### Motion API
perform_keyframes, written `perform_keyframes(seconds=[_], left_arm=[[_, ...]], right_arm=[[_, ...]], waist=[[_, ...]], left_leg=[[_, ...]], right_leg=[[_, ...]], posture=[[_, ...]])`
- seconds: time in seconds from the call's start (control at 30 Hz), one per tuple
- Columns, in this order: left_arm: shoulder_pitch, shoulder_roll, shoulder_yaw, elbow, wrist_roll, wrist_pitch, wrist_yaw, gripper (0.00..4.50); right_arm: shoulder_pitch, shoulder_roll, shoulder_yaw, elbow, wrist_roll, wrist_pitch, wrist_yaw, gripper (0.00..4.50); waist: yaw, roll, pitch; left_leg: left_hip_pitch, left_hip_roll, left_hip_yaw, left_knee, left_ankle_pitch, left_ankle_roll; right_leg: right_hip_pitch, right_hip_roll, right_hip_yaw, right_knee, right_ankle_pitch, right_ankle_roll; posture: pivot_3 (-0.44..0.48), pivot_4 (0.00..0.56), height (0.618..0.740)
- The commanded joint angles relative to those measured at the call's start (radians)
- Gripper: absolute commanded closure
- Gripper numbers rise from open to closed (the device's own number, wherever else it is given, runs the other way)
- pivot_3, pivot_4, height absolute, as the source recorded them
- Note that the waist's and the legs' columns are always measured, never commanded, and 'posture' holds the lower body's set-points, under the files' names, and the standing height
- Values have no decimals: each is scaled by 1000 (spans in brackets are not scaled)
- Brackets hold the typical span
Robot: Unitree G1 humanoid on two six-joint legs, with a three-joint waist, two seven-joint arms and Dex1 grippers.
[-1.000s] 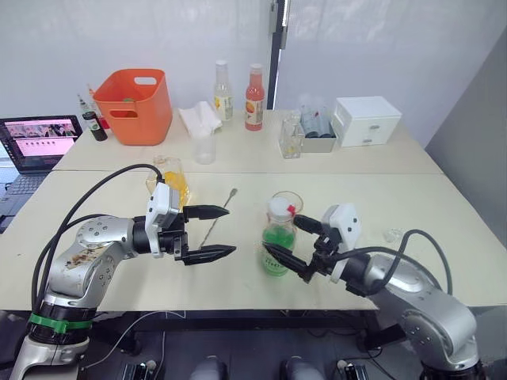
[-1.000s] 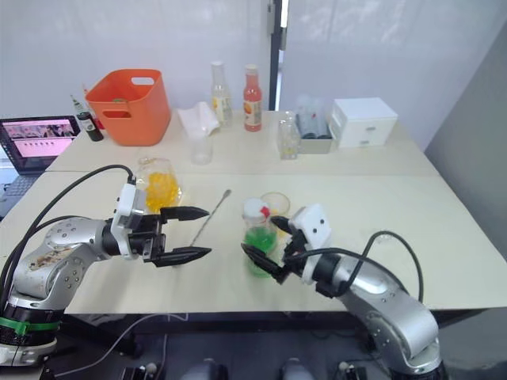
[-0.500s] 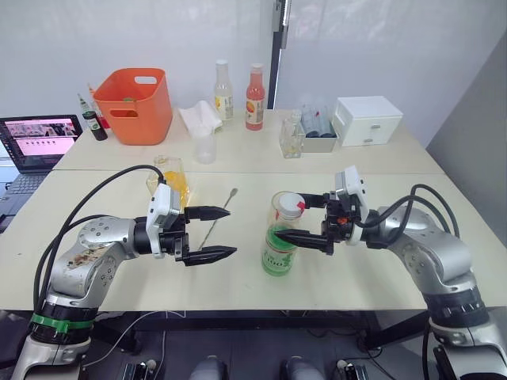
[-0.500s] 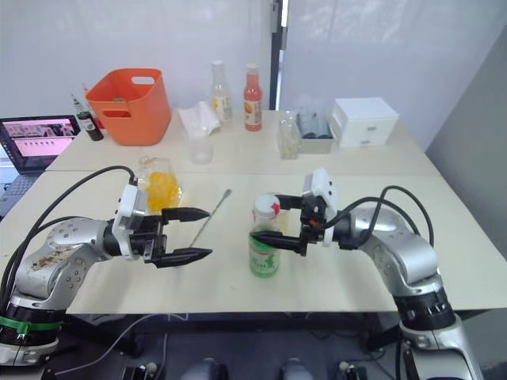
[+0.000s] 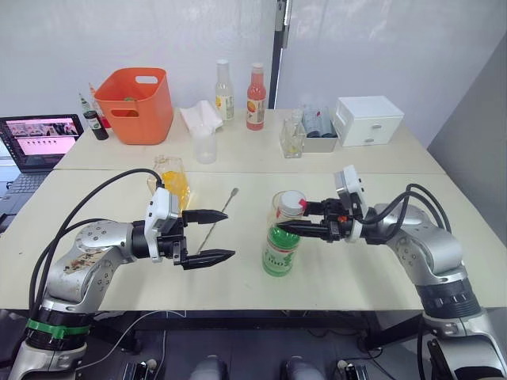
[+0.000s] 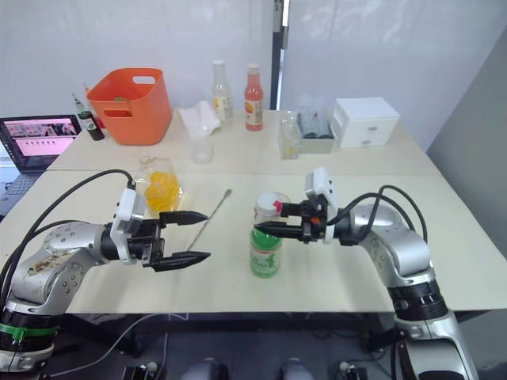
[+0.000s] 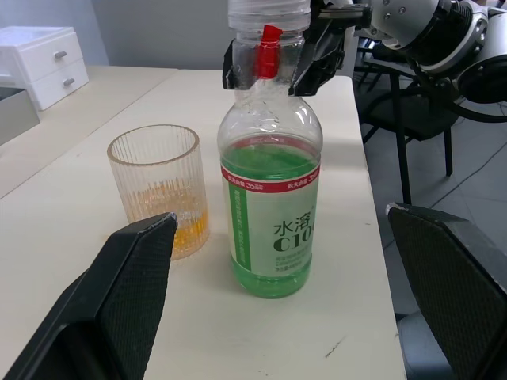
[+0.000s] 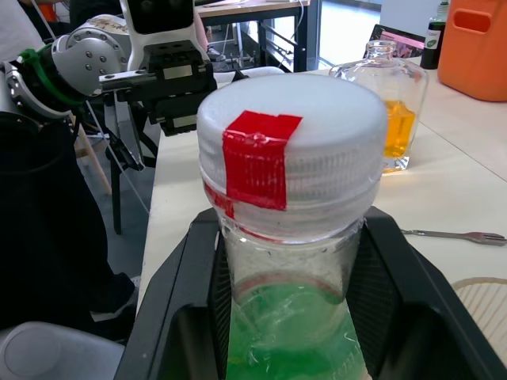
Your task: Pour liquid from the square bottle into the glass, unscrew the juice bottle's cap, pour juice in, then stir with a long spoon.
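Note:
The juice bottle [image 5: 276, 247] stands upright near the table's front middle, green liquid inside, and its white cap [image 5: 292, 199] with a red mark is still on. My right gripper [image 5: 280, 226] reaches in from the right, shut on the bottle's neck just under the cap [image 8: 283, 154]. The glass [image 7: 162, 190], ribbed and with a little orange liquid at the bottom, stands right behind the bottle. To the bottle's left, my left gripper [image 5: 228, 234] hovers open and holds nothing. The long spoon [image 5: 217, 218] lies on the table beyond it. The square bottle [image 5: 173, 181] stands at the back left.
At the back stand an orange basket [image 5: 139, 104], a pale yellow bottle [image 5: 223, 91], a red-orange bottle [image 5: 254, 96], a plastic cup [image 5: 204, 147], a small clear bottle [image 5: 291, 139] and a white drawer box [image 5: 366, 120]. A laptop [image 5: 40, 141] sits far left.
My right arm turned beside the bottle, and its fingers closed in on the neck under the cap. The left gripper has stayed in place, open.

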Motion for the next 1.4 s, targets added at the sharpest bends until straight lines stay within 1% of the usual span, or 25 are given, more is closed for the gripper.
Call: perform_keyframes(seconds=[0.03, 0.17, 0.33, 0.5, 0.67, 0.9, 0.97, 1.0, 1.03, 1.17, 1.27, 1.4], left_arm=[[-12, 11, 25, -27, -14, -2, 2, 0], [-13, 9, 23, -29, -15, -2, 3, 0], [-17, 6, 17, -27, -14, -1, 1, 0], [-33, 5, 9, -18, -13, 1, -5, 0], [-39, 7, 8, -20, -16, 8, -7, 0], [-43, 7, 9, -21, -20, 23, -15, 0], [-49, 3, 6, -16, -15, 20, -16, 0], [-52, 2, 3, -14, -14, 20, -18, 0], [-54, 2, 1, -13, -13, 18, -22, 0], [-73, 1, -10, -11, -13, 21, -32, 0], [-104, -10, -23, -8, -5, 25, -18, 0], [-178, -47, -48, -33, -36, 119, 48, 0]], right_arm=[[2, 13, -31, -120, 45, 22, -50, 3080], [30, 37, -44, -215, 52, 55, -145, 3080], [49, 43, -21, -234, 6, 32, -189, 3080], [61, 45, 26, -181, -65, -11, -178, 3080], [73, 39, 68, -122, -108, -59, -137, 3080], [49, 40, 54, -66, -83, -67, -97, 3080], [35, 40, 41, -59, -69, -56, -95, 2063], [29, 38, 37, -56, -64, -52, -93, 1736], [25, 35, 32, -56, -57, -46, -90, 1289], [8, 24, 3, -68, -27, -16, -82, 7], [0, 6, -24, -96, 5, 18, -87, 7], [9, -46, -93, -165, 84, 101, -107, 7]], waist=[[0, 0, 0], [1, 0, 0], [2, 0, 0], [0, 0, 0], [0, 0, 0], [-1, 0, 0], [0, 0, 0], [0, 0, 0], [1, 0, 0], [1, 0, 0], [3, 0, 0], [8, 0, 0]], left_leg=[[0, 0, 0, 0, 0, 0], [0, 0, 0, 0, 0, 0], [0, 0, 0, 0, 0, 0], [0, 0, 0, 0, 0, 0], [1, 0, 0, 0, 0, 0], [4, 0, 0, 0, 0, 0], [4, 0, 0, 0, 0, 0], [4, 0, 0, 0, 0, 0], [4, 0, 0, 0, 0, 0], [2, 0, 0, 0, 0, 0], [1, 0, 0, 0, 0, 0], [0, -1, 0, 1, 0, 0]], right_leg=[[0, 0, 0, 0, 0, 0], [0, 0, 0, 0, 0, 0], [0, 0, 0, 0, 0, 0], [0, 0, 0, 0, 0, 0], [1, 0, 0, 0, 0, 0], [4, 0, 0, 0, 0, 0], [4, 0, 0, 0, 0, 0], [4, 0, 0, 0, 0, 0], [3, 0, 0, 0, 0, 0], [2, 0, 0, 0, 0, 0], [1, 0, 0, 0, 0, 0], [1, 0, -1, 0, 0, 0]], posture=[[0, 150, 715], [0, 150, 715], [0, 150, 715], [0, 150, 715], [0, 150, 715], [0, 150, 715], [0, 150, 715], [0, 150, 715], [0, 150, 715], [0, 150, 715], [0, 150, 715], [0, 150, 715]])
